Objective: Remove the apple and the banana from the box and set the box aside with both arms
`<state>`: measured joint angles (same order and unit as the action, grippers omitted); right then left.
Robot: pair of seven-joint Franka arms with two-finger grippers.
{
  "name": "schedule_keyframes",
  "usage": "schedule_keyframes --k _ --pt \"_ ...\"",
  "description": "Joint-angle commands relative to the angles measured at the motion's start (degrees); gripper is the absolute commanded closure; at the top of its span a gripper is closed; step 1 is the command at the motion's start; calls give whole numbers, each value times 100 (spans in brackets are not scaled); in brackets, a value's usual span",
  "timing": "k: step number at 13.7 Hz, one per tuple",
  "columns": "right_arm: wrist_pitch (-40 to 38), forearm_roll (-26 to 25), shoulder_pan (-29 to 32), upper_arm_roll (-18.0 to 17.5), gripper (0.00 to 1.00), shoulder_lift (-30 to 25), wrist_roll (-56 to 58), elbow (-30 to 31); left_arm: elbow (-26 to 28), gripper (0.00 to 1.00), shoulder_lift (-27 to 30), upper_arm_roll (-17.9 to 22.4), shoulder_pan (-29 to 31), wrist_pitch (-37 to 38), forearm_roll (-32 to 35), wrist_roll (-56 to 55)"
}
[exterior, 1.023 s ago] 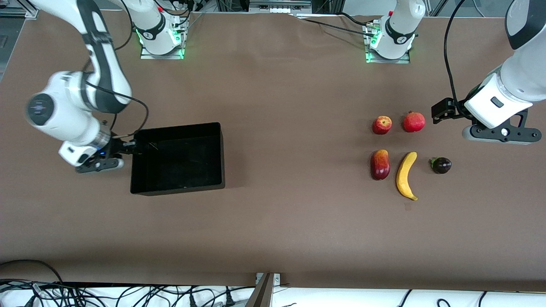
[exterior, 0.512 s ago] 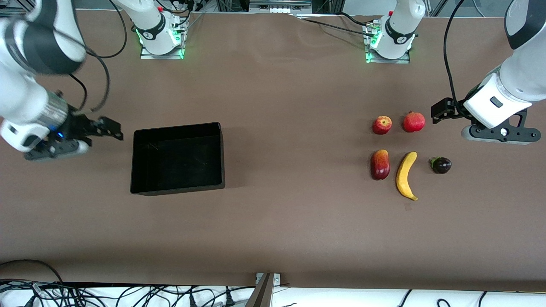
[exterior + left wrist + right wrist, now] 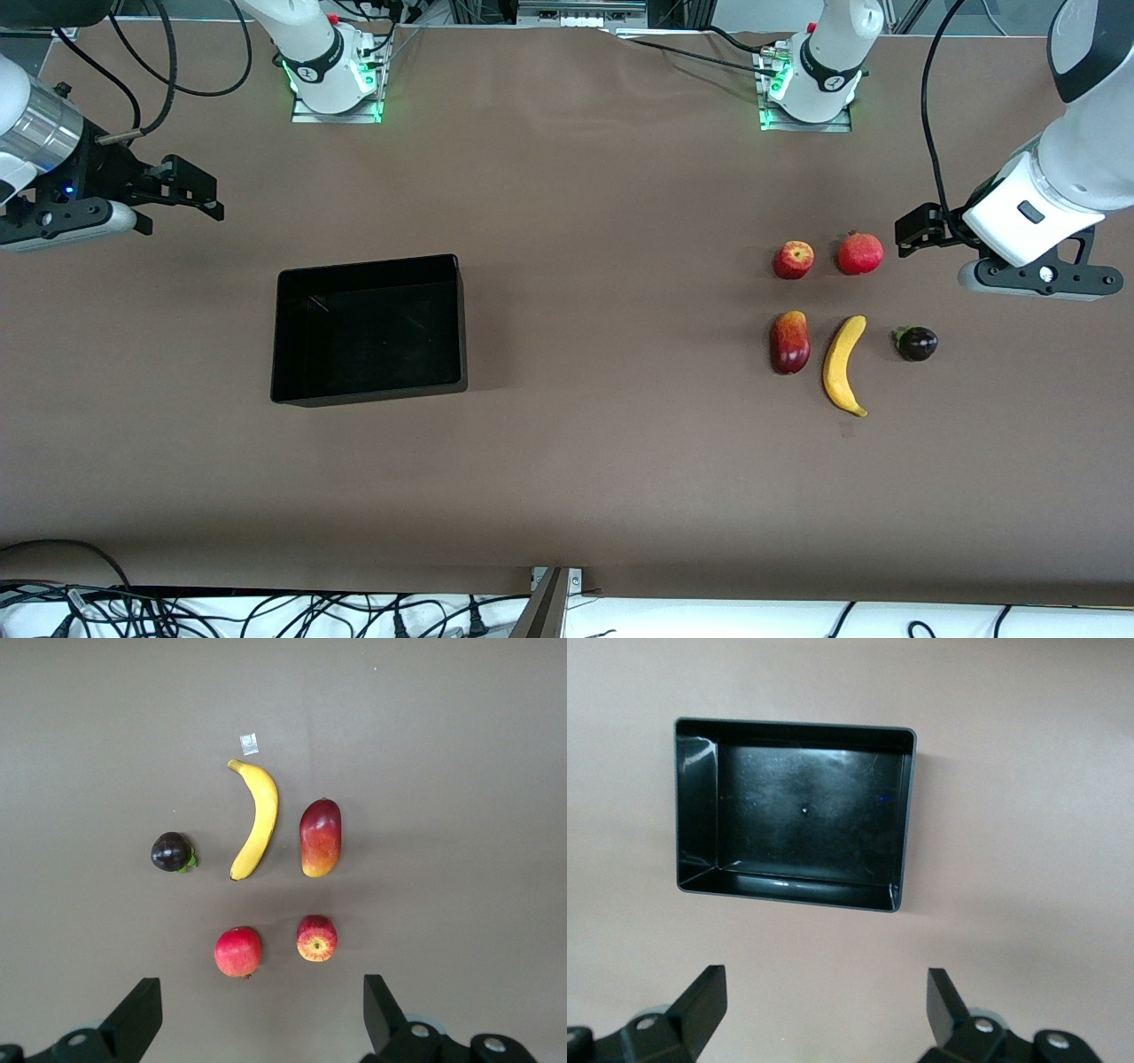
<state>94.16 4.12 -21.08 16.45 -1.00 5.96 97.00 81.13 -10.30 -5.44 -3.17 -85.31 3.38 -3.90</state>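
Note:
The black box (image 3: 368, 390) lies empty on the brown table; the right wrist view looks straight down into the box (image 3: 806, 815). My right gripper (image 3: 208, 193) hangs open over the table toward the right arm's end, apart from the box, with nothing between its fingers (image 3: 700, 1001). The fruits lie toward the left arm's end: a yellow banana (image 3: 842, 365) and a small red apple (image 3: 793, 260). My left gripper (image 3: 908, 232) is open and empty above the table beside them. Its wrist view shows the banana (image 3: 257, 819) and apple (image 3: 316, 937).
Beside the apple lies a red pomegranate (image 3: 860, 253). A red-yellow mango (image 3: 789, 341) and a dark purple round fruit (image 3: 916, 343) flank the banana. A small white tag (image 3: 250, 743) lies by the banana's tip. Both arm bases (image 3: 328, 80) stand along the table edge farthest from the front camera.
My right gripper has let go of the box's wall, risen and drawn away toward the right arm's end. The box stays put. The left arm has not moved.

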Motion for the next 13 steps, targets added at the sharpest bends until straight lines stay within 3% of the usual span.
schedule_keyframes --k 1,3,6,7,13 --pt "129 -175 -1 -133 0 -199 -113 223 -9 0 46 -9 0 41 40 47" --pt "208 -184 164 -412 0 -190 -103 223 0 0 46 -9 0 50 40 47" --pt "182 -201 1444 -1693 0 -190 -235 214 8 0 46 -9 9 50 40 47" --pt "165 -201 1762 -1967 0 -190 -235 205 0 0 46 -9 9 50 40 47" --pt "121 -149 1845 -2005 0 -85 -367 -5 0 0 46 -9 9 50 40 47"
